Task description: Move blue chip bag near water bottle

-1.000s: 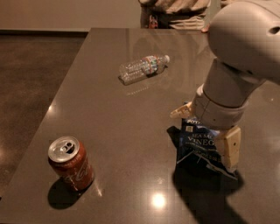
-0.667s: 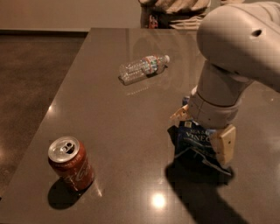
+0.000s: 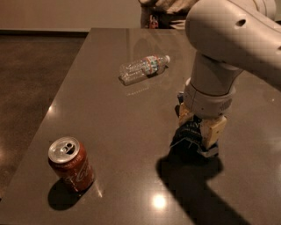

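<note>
The blue chip bag (image 3: 189,139) stands crumpled on the dark table, right of centre, with white lettering showing. My gripper (image 3: 198,125) comes down on it from above, with a tan finger on each side, and is closing on the bag's top. The arm's large white wrist hides the bag's upper part. The water bottle (image 3: 144,68) lies on its side farther back and to the left, cap pointing right, apart from the bag.
A red soda can (image 3: 70,163) stands upright near the table's front left corner. The table's left edge (image 3: 66,79) drops to a dark floor. Cluttered items (image 3: 158,13) sit beyond the far edge.
The arm has shifted left and lowered over the bag. The two fingers have drawn together on the bag, which now looks narrower and squeezed. Bottle and can have not moved.
</note>
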Controlling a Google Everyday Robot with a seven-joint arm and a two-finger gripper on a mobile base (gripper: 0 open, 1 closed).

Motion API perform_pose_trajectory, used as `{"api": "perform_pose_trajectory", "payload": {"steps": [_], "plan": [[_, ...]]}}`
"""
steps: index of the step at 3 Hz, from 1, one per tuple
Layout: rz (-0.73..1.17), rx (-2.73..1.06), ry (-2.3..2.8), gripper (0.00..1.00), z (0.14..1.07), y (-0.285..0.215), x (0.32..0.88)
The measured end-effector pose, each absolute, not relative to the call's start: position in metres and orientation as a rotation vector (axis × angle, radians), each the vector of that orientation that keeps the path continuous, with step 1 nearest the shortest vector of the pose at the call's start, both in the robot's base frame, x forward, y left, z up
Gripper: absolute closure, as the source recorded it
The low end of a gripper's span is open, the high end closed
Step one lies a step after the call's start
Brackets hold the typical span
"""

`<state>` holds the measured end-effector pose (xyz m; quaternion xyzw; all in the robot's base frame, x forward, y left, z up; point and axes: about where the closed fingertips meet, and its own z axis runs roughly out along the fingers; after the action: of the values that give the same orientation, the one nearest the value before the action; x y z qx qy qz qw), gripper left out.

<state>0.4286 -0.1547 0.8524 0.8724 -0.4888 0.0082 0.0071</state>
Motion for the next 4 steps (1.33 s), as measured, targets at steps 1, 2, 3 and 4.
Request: {"api": "perform_pose_trajectory", "payload": {"steps": [1, 2, 3, 4], "plan": [[0.048, 2.737, -1.613, 0.89, 0.874, -0.14, 0.456], [0.039, 2.758, -1.666, 1.0, 0.889, -0.125, 0.483], [0.014, 2.759, -1.74, 1.0, 0.898, -0.107, 0.513], [0.004, 2.741, -1.809, 1.0, 0.901, -0.092, 0.54]]}}
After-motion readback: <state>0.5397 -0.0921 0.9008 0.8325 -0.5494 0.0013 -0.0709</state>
